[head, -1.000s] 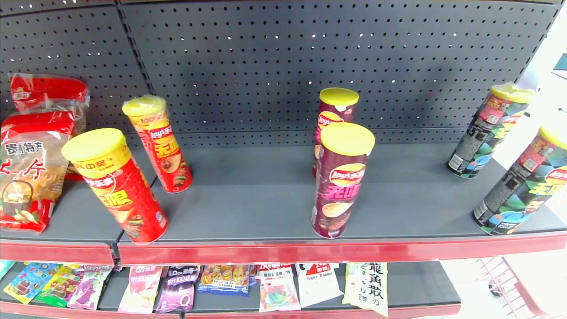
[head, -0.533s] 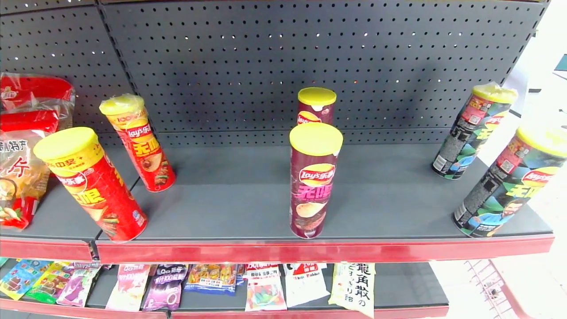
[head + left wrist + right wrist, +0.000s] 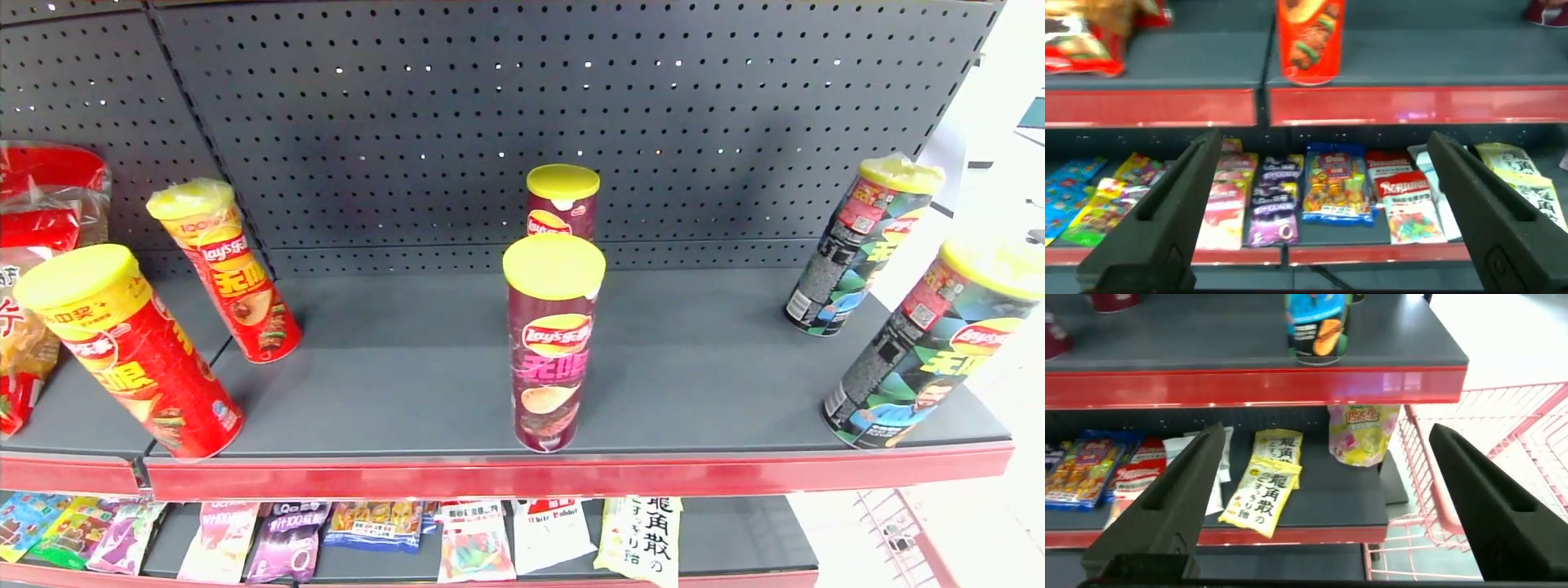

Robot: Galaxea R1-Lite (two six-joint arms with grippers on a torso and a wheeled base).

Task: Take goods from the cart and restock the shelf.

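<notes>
Fingers (image 3: 1167,220) on the left gripper (image 3: 1323,216) are spread wide, nothing between them. I've got it sitting level with the lower shelf (image 3: 1372,255), facing the row of candy packets (image 3: 1331,184) lying flat there. The base of a red can shows on the level above.

Right gripper (image 3: 1323,510) reads the same: wide apart, nothing held. It's in front of the lower shelf's right end, where a yellow-white packet (image 3: 1266,486) lies flat and a pink-yellow pouch (image 3: 1362,433) sits just beside it on the cart side.

Cart (image 3: 1511,457) is pink wire, just past the shelf's right end and near the right gripper. I can't tell what's in it.

On the upper shelf (image 3: 457,367), the head view gives me six chip cans standing in three pairs. All have yellow lids, one of each pair at the red front lip and one farther back.
- Left: front red can (image 3: 126,351), rear red can (image 3: 229,269).
- Centre: front maroon can (image 3: 552,343), rear maroon can (image 3: 562,200) right behind it, near the pegboard (image 3: 490,98).
- Right: front dark can (image 3: 931,351), rear dark can (image 3: 861,245).

The pairs stand well apart from each other. Red snack bags (image 3: 33,245) sit at the far left, beside the front red can.
</notes>
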